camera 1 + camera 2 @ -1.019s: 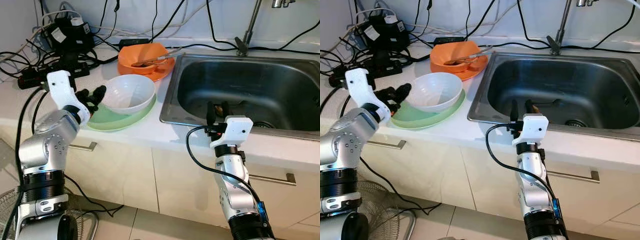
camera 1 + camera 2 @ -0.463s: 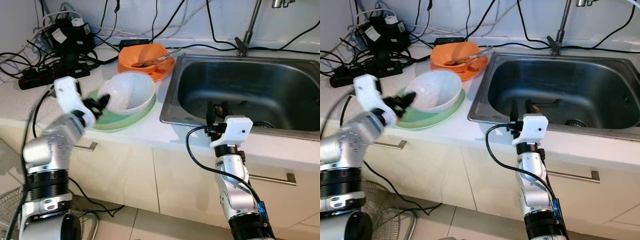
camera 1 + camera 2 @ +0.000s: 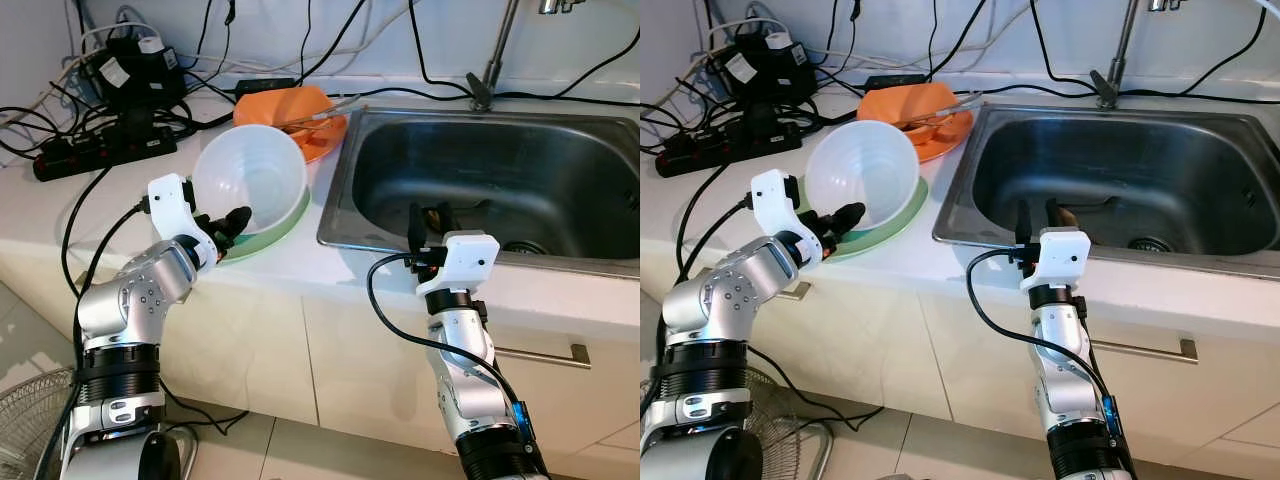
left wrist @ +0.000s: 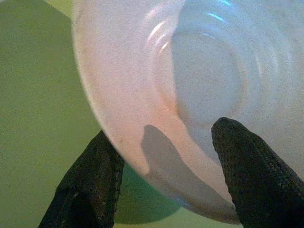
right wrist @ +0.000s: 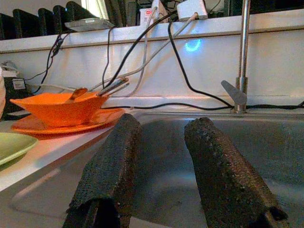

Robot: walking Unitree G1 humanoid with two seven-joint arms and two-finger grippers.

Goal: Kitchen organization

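A white bowl (image 3: 248, 178) stands tipped up on its edge on a green plate (image 3: 283, 224), its opening facing me. My left gripper (image 3: 230, 221) is open astride the bowl's near rim. In the left wrist view one finger (image 4: 90, 185) lies outside the wall and the other finger (image 4: 251, 171) inside, with the green plate (image 4: 38, 109) below. My right gripper (image 3: 428, 217) stands open and holds nothing, at the front edge of the steel sink (image 3: 560, 262), fingers pointing up. Its fingers (image 5: 109, 175) frame the basin in the right wrist view.
An orange bowl with utensils (image 3: 290, 108) sits on an orange plate behind the white bowl. A faucet (image 3: 492, 62) rises at the back of the sink. Power strips and tangled cables (image 3: 100, 150) crowd the counter's back left. Cabinet handles (image 3: 535, 352) run below the counter.
My left gripper moved in toward the bowl, put its open fingers astride the near rim and tipped it up from lying flat on the green plate. The right arm has stayed put.
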